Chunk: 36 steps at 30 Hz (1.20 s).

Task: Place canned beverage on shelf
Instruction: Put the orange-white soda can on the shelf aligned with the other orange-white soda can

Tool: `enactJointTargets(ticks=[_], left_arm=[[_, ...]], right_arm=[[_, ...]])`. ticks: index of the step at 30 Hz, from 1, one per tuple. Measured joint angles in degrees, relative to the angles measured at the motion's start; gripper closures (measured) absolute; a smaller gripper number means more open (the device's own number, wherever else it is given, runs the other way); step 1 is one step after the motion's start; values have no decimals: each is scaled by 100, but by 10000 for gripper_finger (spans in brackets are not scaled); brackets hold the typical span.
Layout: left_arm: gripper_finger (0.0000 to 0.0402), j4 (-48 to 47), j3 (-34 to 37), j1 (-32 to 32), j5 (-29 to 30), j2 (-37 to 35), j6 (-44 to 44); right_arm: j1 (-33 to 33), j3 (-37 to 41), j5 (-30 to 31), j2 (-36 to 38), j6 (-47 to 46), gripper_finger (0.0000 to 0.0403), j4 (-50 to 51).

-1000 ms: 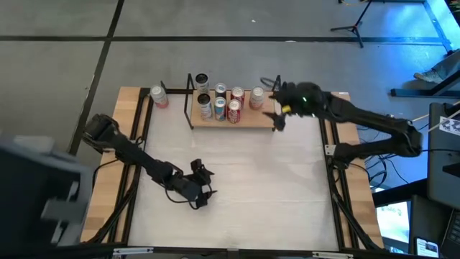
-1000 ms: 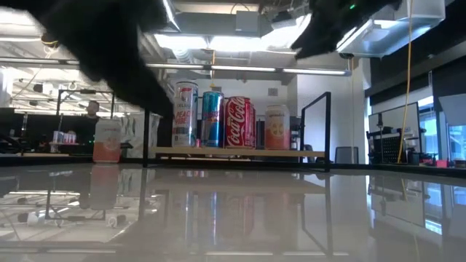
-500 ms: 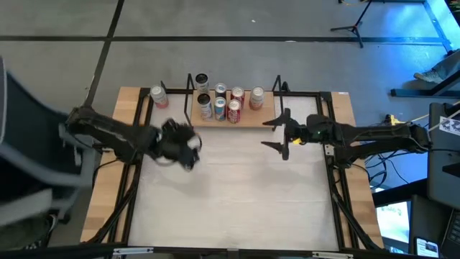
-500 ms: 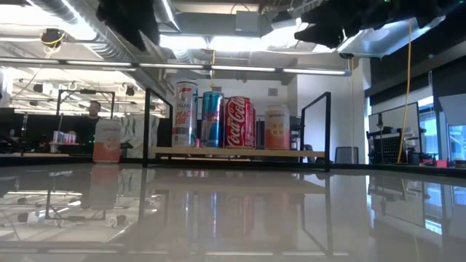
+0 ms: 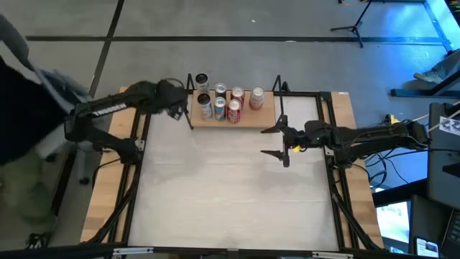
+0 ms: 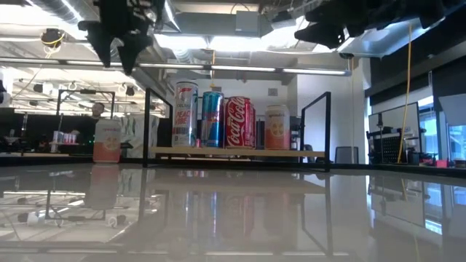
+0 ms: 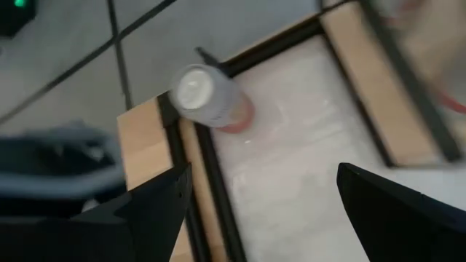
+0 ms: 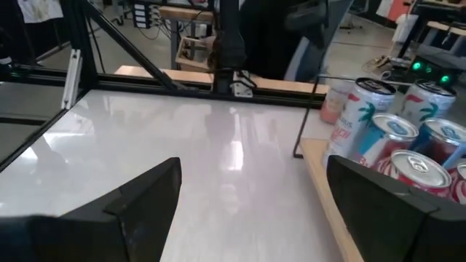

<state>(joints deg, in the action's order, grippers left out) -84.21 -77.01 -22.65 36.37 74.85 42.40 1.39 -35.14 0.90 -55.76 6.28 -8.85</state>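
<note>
A pink and white can (image 7: 211,100) stands upright on the table at its far left corner; it also shows in the low view (image 6: 107,140). My left gripper (image 7: 255,211) is open and hovers above the table just short of this can, touching nothing; in the high view (image 5: 178,102) it hides the can. The shelf (image 5: 248,119), a light-wood board on a black wire frame, holds several upright cans (image 5: 233,108). My right gripper (image 5: 277,141) is open and empty, in the air near the shelf's right end, on its near side.
One can (image 5: 201,80) stands on the shelf, at the back of its left end. Black upright posts (image 5: 190,101) mark the shelf's ends. The table has a black frame along its edges (image 5: 330,151). White tabletop (image 5: 230,187) stretches in front of the shelf.
My left gripper has swung from the table's near-left middle up and toward the far left corner, ending over the pink can. My right gripper has drawn back from the shelf's right end toward the table's near edge. The cans have stayed in place.
</note>
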Motion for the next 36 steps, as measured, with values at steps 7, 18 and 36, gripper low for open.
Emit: enactJointTargets(ticks=[7,18,36], left_arm=[[69,551,0,-1581,-399,110,-998],[69,1503,0,-2883,-598,790,-2040],[69,2008,0,-3762,-1214,1950,-2603]], right_arm=[[15,0,-2,-114,0,63,19],[13,0,-2,-312,0,63,106],[11,0,213,-377,157,63,287]])
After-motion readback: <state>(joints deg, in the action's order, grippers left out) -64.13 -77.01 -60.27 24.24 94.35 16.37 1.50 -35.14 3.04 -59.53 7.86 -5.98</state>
